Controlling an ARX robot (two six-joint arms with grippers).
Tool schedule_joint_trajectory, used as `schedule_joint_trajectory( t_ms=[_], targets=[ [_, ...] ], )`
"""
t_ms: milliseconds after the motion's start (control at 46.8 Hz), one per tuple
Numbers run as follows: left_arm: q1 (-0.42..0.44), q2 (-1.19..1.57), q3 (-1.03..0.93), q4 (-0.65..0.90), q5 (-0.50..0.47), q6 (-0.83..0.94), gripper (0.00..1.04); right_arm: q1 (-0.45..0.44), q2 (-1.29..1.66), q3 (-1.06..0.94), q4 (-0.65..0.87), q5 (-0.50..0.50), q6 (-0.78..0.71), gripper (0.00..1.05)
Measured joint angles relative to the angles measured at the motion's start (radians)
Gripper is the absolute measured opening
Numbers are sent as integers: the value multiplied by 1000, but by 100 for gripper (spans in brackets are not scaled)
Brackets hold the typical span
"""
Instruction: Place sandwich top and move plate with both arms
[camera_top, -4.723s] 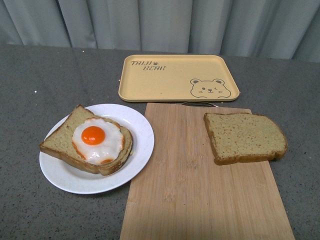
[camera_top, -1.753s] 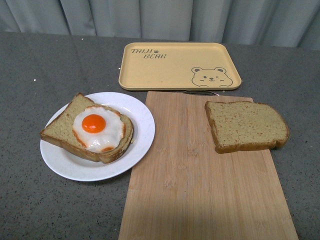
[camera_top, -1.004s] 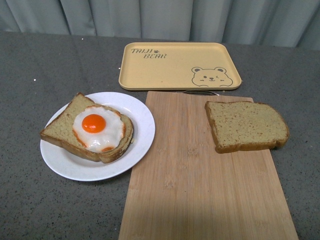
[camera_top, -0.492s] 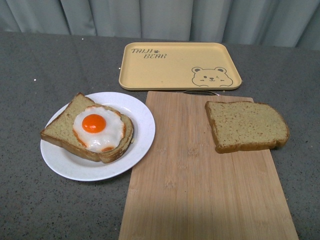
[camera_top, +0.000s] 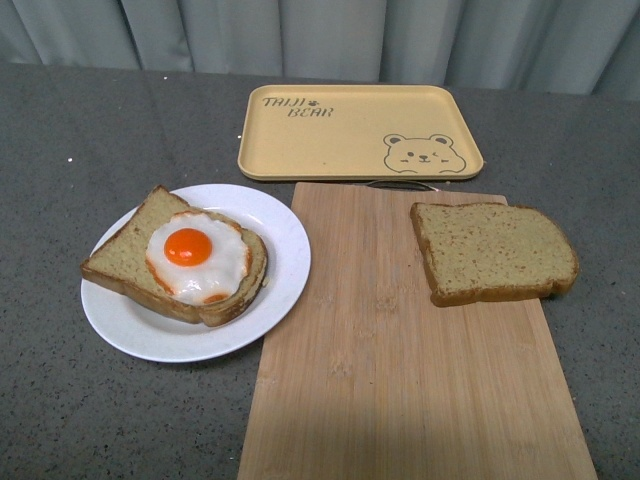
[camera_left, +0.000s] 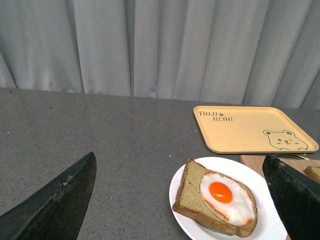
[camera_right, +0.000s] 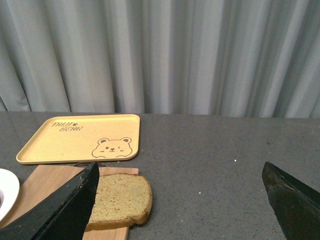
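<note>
The sandwich top (camera_top: 492, 252), a plain tan-brown bread slice, lies flat on the right of a wooden cutting board (camera_top: 400, 370). It also shows in the right wrist view (camera_right: 120, 200). The round white plate (camera_top: 285, 255) sits left of the board and holds a bread slice with a fried egg (camera_top: 195, 262); the left wrist view shows the plate's rim (camera_left: 182, 175) too. My left gripper (camera_left: 182, 200) is open, well above the table near the plate. My right gripper (camera_right: 180, 200) is open, above the table beside the sandwich top. Neither arm shows in the front view.
A yellow tray with a bear drawing (camera_top: 355, 130) lies behind the board, near the back of the grey table (camera_top: 90, 130). A grey curtain (camera_top: 320, 35) hangs behind the table. The board's left edge touches or slightly overlaps the plate's rim.
Since 4.7 s ago the front view has shifted slightly, so everything sits a little higher in the picture. Over the last second nothing has visibly moved.
</note>
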Motion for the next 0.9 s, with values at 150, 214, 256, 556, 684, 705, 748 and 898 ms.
schedule_joint_trajectory(
  t_ms=[150,214,256,556,684,705,748,898],
  targets=[
    [0,0,0,0,1,0,98,67,50,1,71,245,-112,95],
    [0,0,0,0,0,0,98,80,115,11,85,388,-196,95],
    [0,0,0,0,0,0,98,54,182,14,108,402,-234,95],
    [0,0,0,0,1,0,98,-252,933,214,369,-35,-199,95],
    [0,0,0,0,2,0,98,-286,1248,362,282,-189,-135,95],
    [0,0,0,0,2,0,98,-289,1304,394,268,-217,-118,95],
    [0,0,0,0,2,0,98,-292,1384,446,240,-276,-86,95],
    [0,0,0,0,2,0,98,-294,1611,602,134,-493,-13,95]
  ],
)
